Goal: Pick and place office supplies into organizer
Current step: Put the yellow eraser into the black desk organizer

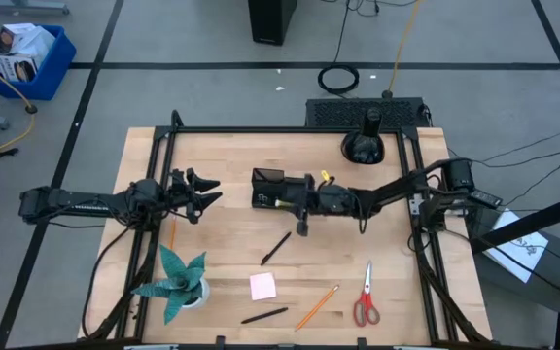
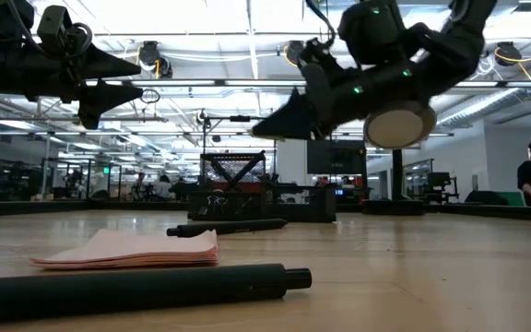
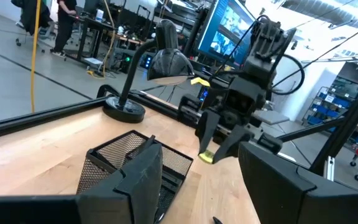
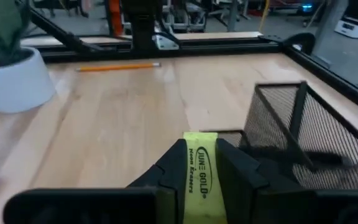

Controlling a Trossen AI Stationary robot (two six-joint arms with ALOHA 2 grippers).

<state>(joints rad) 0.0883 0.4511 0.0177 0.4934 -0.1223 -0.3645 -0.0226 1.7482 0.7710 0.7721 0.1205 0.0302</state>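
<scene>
The right claw [image 4: 199,163] grips a small yellow piece [image 4: 202,177] just above the black organizer [image 1: 270,188] near the tabletop's [image 1: 231,156] middle; the left claw [image 1: 205,192] hangs open by the left edge

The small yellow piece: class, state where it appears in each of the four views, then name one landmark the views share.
High view: the small yellow piece sits at the right gripper, above the organizer.
Low view: not visible.
Left wrist view: between the right gripper's fingers, above the organizer.
Right wrist view: bottom centre, clamped between the fingers.
Shared landmark: the organizer.
</scene>
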